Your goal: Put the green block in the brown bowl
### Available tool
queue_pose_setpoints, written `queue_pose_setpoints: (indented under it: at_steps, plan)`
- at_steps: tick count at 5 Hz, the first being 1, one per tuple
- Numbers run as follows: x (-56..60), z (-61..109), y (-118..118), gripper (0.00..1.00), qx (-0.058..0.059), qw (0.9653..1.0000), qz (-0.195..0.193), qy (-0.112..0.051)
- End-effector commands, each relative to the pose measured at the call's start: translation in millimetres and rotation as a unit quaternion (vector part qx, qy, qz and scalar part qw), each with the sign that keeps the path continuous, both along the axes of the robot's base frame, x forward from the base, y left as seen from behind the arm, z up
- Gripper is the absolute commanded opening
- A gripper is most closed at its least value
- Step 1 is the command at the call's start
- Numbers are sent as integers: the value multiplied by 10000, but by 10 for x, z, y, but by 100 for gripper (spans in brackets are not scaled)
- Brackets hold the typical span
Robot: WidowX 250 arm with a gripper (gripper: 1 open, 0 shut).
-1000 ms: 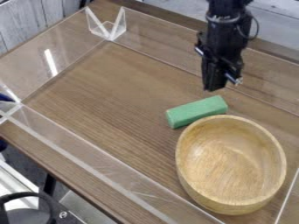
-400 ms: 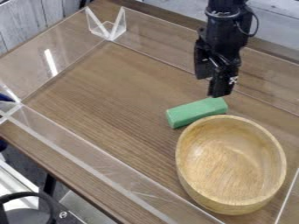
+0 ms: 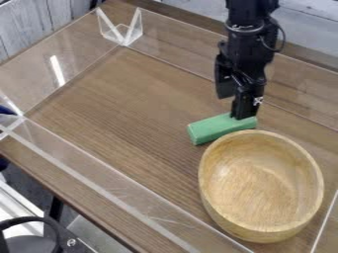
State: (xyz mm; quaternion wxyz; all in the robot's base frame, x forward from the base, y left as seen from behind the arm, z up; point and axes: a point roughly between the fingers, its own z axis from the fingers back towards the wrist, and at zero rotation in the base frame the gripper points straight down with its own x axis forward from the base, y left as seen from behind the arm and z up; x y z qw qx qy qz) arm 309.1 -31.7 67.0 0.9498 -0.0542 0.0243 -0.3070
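Moved: gripper (image 3: 239,99) had come down and toward the green block (image 3: 220,127) since the earlier frames; before, it hung higher and further behind the block with its fingers together.
Gripper state: fingers stood spread apart, pointing straight down, nothing between them. Tips sat over the block's far right end; could not tell whether they touched it.
Block position: green block lay flat on the table (image 3: 119,109), just outside the brown bowl (image 3: 262,184), at the bowl's far left rim. Looked touching or nearly touching the rim; could not tell which. Not moved compared with the earlier frames.
Bowl: brown bowl was empty, upright, nearer the camera than the block.
Other: clear plastic walls (image 3: 79,188) ringed the table; a small clear stand (image 3: 122,29) sat well beyond the block, at the far corner.
Handling (judgement): block looked solid, stiff, light, matte, so probably not slippery and not fragile. Firm pinch should be fine.
Grasp point (judgement): across the short width, near the middle of its length, so it doesn't pivot. The gripper was toward one end; an end grip might let it swing.
Risk (judgement): closeness to the bowl rim left little room for the finger on that side.
Task status: block not yet lifted, not yet in the bowl.
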Motion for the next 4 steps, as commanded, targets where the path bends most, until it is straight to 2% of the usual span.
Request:
queue_pose_setpoints:
  at_steps: [1,2,3,4]
  plan:
    - [64,115,76,100,21,9999,17,-157]
    - [41,44,127,100,47,10000,11,22]
    - [12,-151,124,100,24,9996,-205,209]
    - [-14,-330,103,0,48,9984,-418,374]
